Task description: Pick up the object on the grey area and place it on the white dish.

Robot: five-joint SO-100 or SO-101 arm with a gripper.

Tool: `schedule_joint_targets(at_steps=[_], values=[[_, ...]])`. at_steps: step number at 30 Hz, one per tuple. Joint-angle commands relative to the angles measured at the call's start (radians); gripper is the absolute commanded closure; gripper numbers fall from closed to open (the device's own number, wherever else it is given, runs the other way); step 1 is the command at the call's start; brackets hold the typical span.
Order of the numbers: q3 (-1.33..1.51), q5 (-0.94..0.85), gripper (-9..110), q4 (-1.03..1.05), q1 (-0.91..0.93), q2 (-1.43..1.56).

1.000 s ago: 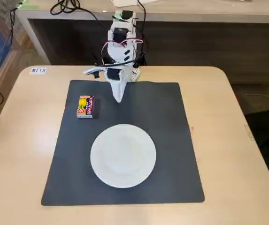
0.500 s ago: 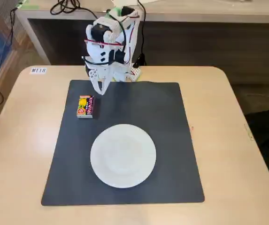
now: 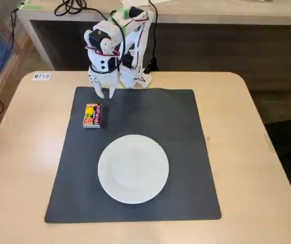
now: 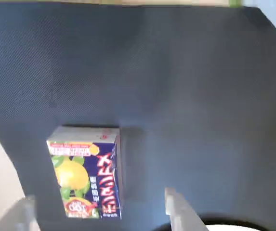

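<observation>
A white robot arm hangs at the far edge of a grey mat (image 3: 135, 152) on a wooden table (image 3: 267, 152). Its gripper (image 4: 99, 211) is spread wide with nothing between the fingers. A small yellow, red and pink packet (image 3: 92, 115) lies flat near the mat's far left corner, just below the gripper. The packet sits off-centre between the fingers in the wrist view, so closing may nudge or tip it. A round white plate (image 3: 133, 169) sits well apart, nearer the camera; nothing blocks the way.

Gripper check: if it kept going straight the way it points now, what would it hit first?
Probably the packet: in the wrist view it lies between the open gripper's fingertips, on the grey mat. Depth is unclear; it might meet the mat first.
</observation>
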Motion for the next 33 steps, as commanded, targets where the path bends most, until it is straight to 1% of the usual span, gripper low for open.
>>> schedule_joint_targets(at_steps=[1,4,12,33], values=[[-0.058,-0.020,58,0.005,0.012,-0.052],[-0.077,-0.044,56,-0.014,0.018,-0.106],[-0.255,-0.152,59,-0.029,0.011,-0.331],[-0.396,-0.124,61,-0.034,-0.012,-0.603]])
